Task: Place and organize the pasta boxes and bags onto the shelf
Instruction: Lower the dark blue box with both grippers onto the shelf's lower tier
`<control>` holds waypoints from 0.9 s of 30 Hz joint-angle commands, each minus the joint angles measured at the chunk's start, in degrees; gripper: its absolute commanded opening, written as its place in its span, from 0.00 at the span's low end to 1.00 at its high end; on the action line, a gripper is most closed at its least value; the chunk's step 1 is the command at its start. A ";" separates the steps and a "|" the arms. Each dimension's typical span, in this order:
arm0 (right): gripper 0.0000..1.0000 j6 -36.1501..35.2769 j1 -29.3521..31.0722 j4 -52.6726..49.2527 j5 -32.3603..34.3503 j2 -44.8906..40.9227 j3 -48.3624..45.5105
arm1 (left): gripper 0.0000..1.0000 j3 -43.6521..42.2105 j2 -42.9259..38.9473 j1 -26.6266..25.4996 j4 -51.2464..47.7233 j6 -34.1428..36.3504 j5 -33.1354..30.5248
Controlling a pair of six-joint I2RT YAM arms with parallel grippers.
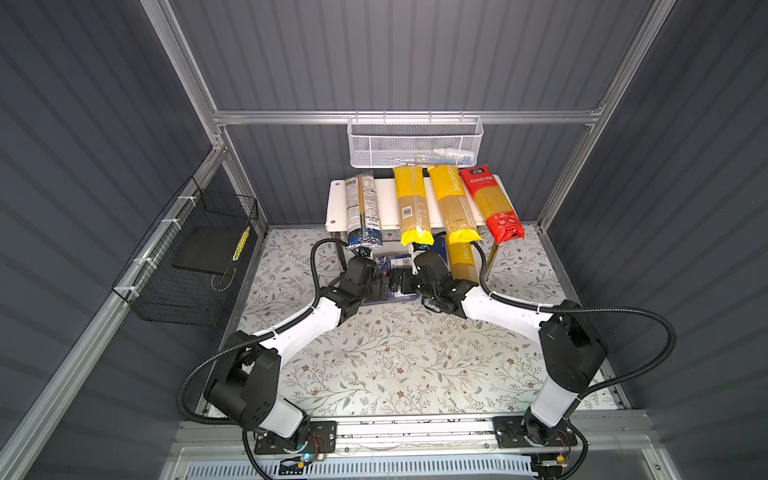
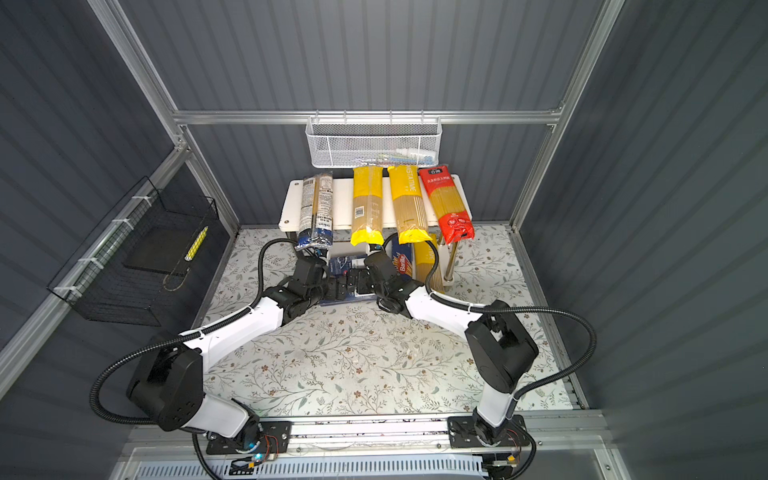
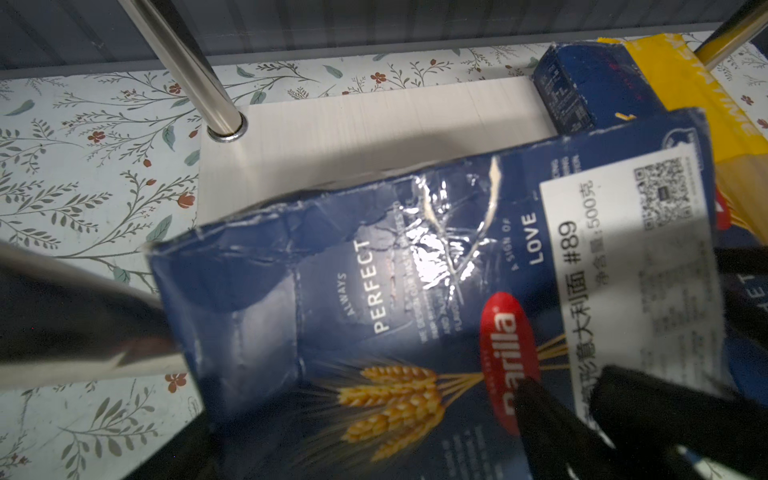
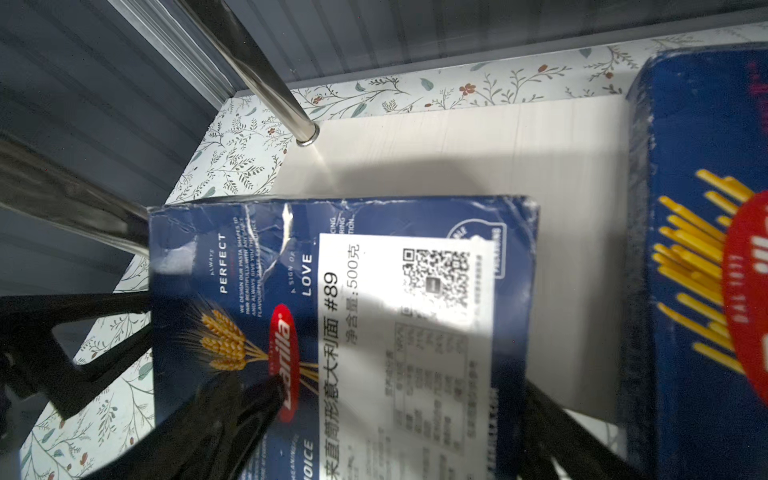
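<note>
Cardboard on the wide blue box is creased; it lies flat, far end on the shelf's lower board, near end hanging off the front, one side close by the shelf's front leg. Your right gripper stands spread wide over it; the left gripper beside it is wide open too. Push crooked and it may jam on that leg and buckle; raised wrists could knock down the yellow bags overhanging the shelf's top.
</note>
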 commanded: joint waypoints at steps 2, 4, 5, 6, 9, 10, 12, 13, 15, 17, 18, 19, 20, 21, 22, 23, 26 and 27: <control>0.99 -1.46 2.91 8.26 -9.76 -0.11 3.86 | 0.99 5.61 0.91 -0.14 12.04 1.60 7.36; 0.99 -1.23 2.55 8.31 -9.54 0.06 4.09 | 0.99 5.84 1.70 0.51 12.37 1.50 7.68; 0.99 -1.16 2.39 8.45 -9.53 0.28 4.05 | 0.99 5.96 2.05 0.77 12.56 1.48 7.79; 0.99 -1.13 2.22 8.45 -9.65 0.48 4.10 | 0.99 6.16 2.43 0.97 12.57 1.43 7.92; 0.99 -0.74 1.77 8.71 -9.82 0.86 4.08 | 0.99 6.85 3.58 1.48 12.65 1.11 8.28; 0.99 -0.62 1.69 8.79 -9.76 1.01 4.08 | 0.99 7.10 3.91 1.58 12.81 0.91 8.54; 0.99 -0.42 1.52 9.15 -9.88 1.27 4.15 | 0.99 7.67 4.42 1.60 13.17 0.70 9.40; 0.99 -0.30 1.45 9.32 -9.77 1.37 4.18 | 0.99 8.04 4.60 1.66 13.12 0.64 9.72; 0.99 -0.34 1.25 9.42 -9.84 1.62 4.46 | 0.99 8.42 4.84 1.67 13.10 0.55 9.87; 0.99 -0.34 1.07 9.38 -9.76 1.89 4.86 | 0.99 8.69 4.84 1.73 12.95 0.59 9.48; 0.99 -0.49 0.92 9.35 -9.76 2.08 5.17 | 0.99 8.84 4.84 1.74 12.72 0.64 9.02; 0.99 -0.49 0.80 9.18 -9.77 2.33 5.63 | 0.99 9.23 4.77 1.83 12.22 0.65 8.62; 0.99 -0.55 0.67 8.94 -9.76 2.51 6.08 | 0.99 9.60 4.83 2.05 11.62 0.85 8.37; 0.99 -0.52 0.41 8.39 -10.01 2.85 6.78 | 0.99 10.12 4.84 2.25 10.77 1.19 7.99; 0.99 -0.54 0.24 7.59 -9.80 3.15 7.44 | 0.99 10.59 4.80 2.29 9.86 1.33 6.91; 0.99 -0.58 0.05 7.15 -9.76 3.38 7.88 | 0.99 10.92 4.81 2.39 9.33 1.53 6.24; 0.99 -0.54 -0.50 6.79 -9.82 3.93 8.66 | 0.99 11.74 5.00 2.77 8.03 2.26 4.45; 0.99 -0.48 -0.69 6.62 -9.87 4.13 8.86 | 0.99 11.68 5.19 2.89 8.04 2.63 4.18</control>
